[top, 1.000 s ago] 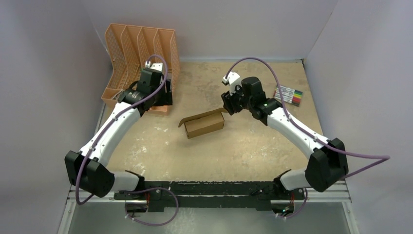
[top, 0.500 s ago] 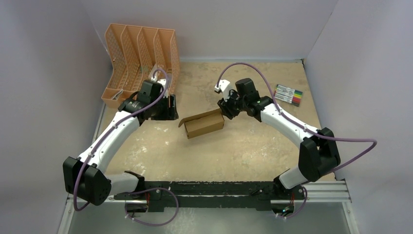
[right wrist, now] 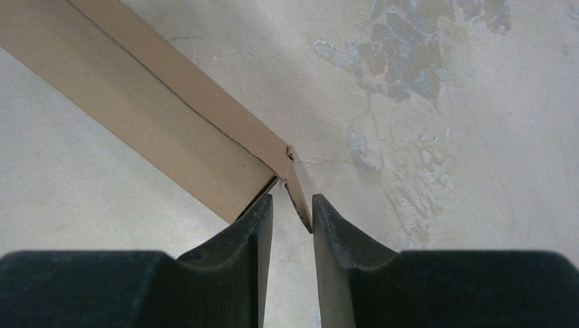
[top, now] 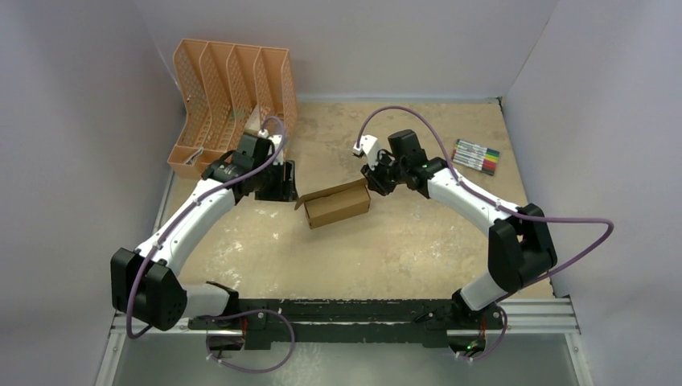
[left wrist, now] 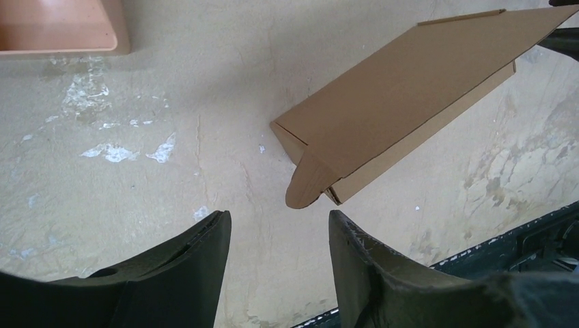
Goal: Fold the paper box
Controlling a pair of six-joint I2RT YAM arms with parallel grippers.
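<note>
Both arms have closed in on the paper box [top: 338,203], lying in the middle of the desk [top: 386,249], long axis spanning between them. The right gripper [right wrist: 292,201], nearer, straddles its end flap [right wrist: 295,183] with narrowed jaws, seemingly not yet pinching. The left gripper [left wrist: 278,220], wider and empty, faces the scalloped flap [left wrist: 305,184].
</note>
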